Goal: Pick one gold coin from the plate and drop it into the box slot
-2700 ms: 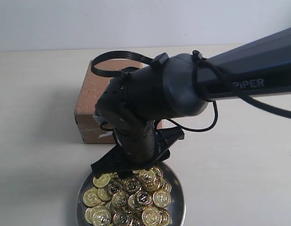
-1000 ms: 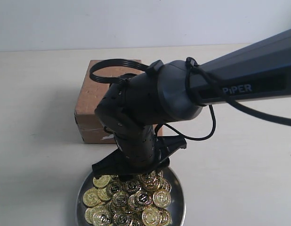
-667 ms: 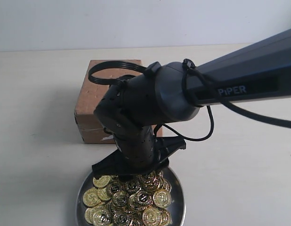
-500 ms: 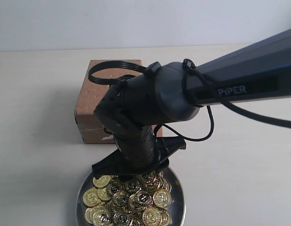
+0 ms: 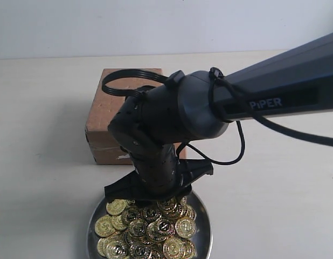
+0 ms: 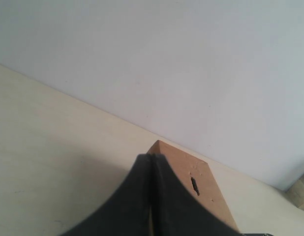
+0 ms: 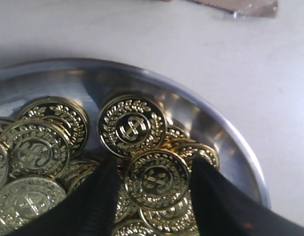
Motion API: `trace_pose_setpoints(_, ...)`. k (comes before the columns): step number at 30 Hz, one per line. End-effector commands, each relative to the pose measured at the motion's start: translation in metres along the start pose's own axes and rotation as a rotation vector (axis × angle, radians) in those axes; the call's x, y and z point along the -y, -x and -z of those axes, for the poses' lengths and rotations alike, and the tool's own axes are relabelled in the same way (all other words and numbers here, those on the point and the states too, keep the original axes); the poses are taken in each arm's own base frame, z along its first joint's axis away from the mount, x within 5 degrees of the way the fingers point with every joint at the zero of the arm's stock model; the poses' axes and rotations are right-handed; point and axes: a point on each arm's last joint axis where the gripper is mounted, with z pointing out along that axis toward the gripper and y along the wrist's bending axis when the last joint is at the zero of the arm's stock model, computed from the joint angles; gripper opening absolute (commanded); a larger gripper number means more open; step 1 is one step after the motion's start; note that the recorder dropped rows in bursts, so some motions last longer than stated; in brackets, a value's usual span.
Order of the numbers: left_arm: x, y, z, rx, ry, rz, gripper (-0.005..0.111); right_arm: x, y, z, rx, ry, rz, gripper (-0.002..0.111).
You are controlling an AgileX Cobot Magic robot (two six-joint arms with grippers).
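The right gripper (image 7: 154,166) is seen with its dark fingers (image 7: 103,201) spread, one on either side of a single gold coin (image 7: 156,179) lying almost flat on top of the heap. Whether the pads already press its edge cannot be told. A second coin (image 7: 132,126) leans just beyond it, overlapping its far edge. The heap fills the plate (image 7: 230,142), and the straddled coin sits on the plate's far side, close to the rim. The coin is judged thin, rigid, light and slick, with an embossed face. It would best be taken across its rim, edge to edge, since a flat pinch could drag its neighbours or let it skate over the loose pieces beneath. The plate rests at the near edge of the table (image 5: 42,189), with the box (image 5: 104,118) just beyond it and slightly to the left. The slot (image 6: 195,185) is visible in the box's top face. The left gripper (image 6: 151,187) is held closed and empty, well clear of the plate.
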Motion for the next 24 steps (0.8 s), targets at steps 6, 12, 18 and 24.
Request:
trace_pose_setpoints(6, 0.0019, 0.0026, 0.0012, 0.011, -0.013, -0.012, 0.0, -0.0043, 0.0028, -0.0079, 0.018, 0.038, -0.031, 0.043)
trace_pose_setpoints(12, 0.0019, 0.0026, 0.0012, 0.011, -0.013, -0.012, 0.0, -0.0042, 0.003, -0.0079, 0.021, 0.037, -0.029, 0.036)
trace_pose_setpoints(18, 0.0019, 0.0026, 0.0012, 0.011, -0.013, -0.012, 0.0, -0.0042, 0.003, -0.0079, 0.021, 0.037, -0.029, 0.035)
trace_pose_setpoints(24, 0.0019, 0.0026, 0.0012, 0.011, -0.013, -0.012, 0.0, -0.0027, 0.0046, 0.0009, 0.044, 0.048, -0.024, 0.034)
